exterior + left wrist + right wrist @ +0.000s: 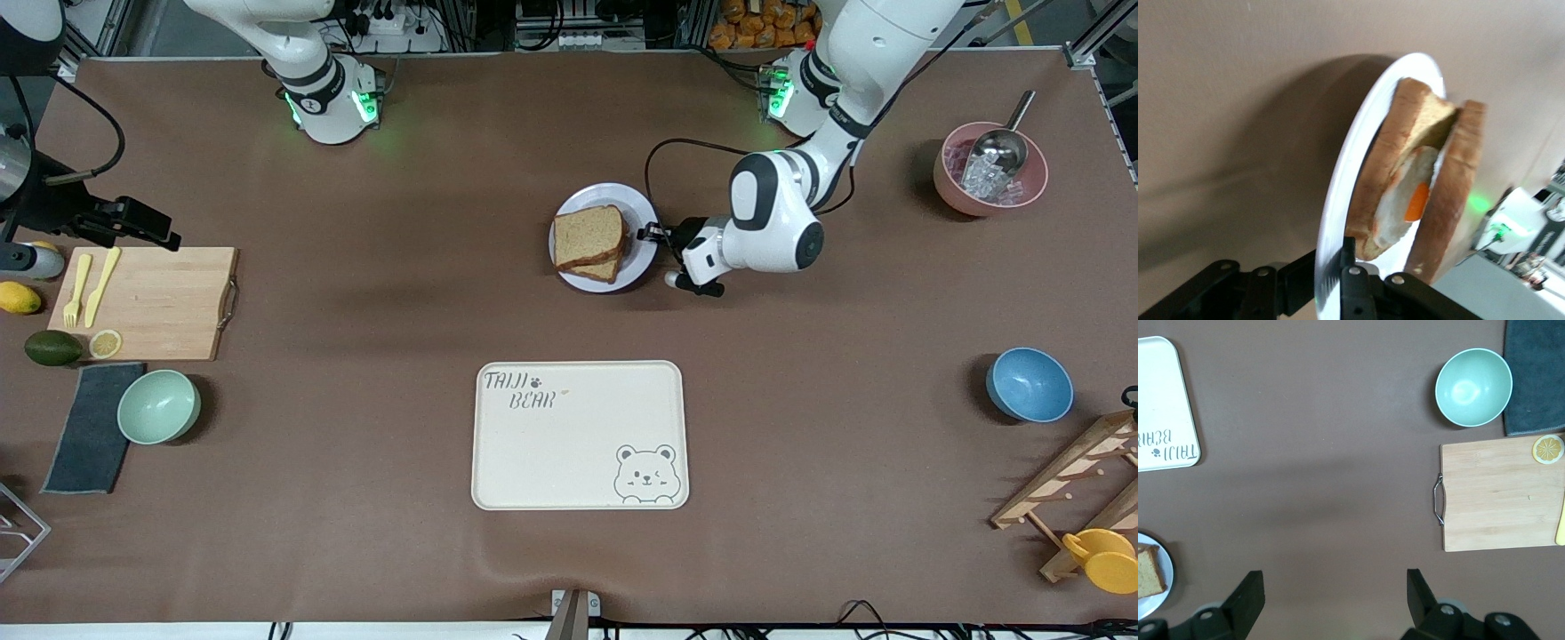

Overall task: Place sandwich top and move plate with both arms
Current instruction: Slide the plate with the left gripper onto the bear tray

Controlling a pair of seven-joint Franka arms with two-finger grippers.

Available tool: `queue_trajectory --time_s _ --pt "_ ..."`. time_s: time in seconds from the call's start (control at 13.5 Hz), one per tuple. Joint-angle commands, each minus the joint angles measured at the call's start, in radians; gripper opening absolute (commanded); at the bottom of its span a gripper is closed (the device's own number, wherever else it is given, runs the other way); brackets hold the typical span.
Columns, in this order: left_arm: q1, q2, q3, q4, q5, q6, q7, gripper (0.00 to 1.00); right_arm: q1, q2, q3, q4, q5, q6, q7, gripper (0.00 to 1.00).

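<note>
**Left gripper clamped on the plate rim**

Left gripper pinches the rim of the plate, mid-table toward the robots' edge. Sandwich top lies on the egg slice there. Right gripper waits, fingers spread, above bare tabletop.

"TAIJI BEAR" is lettered up at the ten o'clock corner of the cream tray, bear face drawn at five o'clock.
</note>
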Motion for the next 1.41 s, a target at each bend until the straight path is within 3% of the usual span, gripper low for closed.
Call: queue_trajectory --time_s 0.0,0.67,1.04,1.33 --pt "0.015 -0.027 -0.018 0.018 -0.100 -0.013 0.026 0.00 0.016 0.010 -0.011 0.017 -0.023 -0.007 0.006 0.94" --pt "0.059 0.008 -0.017 0.144 -0.168 -0.013 0.029 0.00 0.015 0.010 -0.011 0.017 -0.028 -0.005 0.006 0.94" --pt "0.062 0.033 -0.015 0.198 -0.338 -0.013 0.144 0.00 0.015 0.010 -0.011 0.017 -0.028 -0.003 0.006 0.94" --pt "0.081 0.106 -0.014 0.282 -0.426 -0.012 0.231 0.00 0.015 0.010 -0.011 0.017 -0.028 -0.002 0.006 0.94"
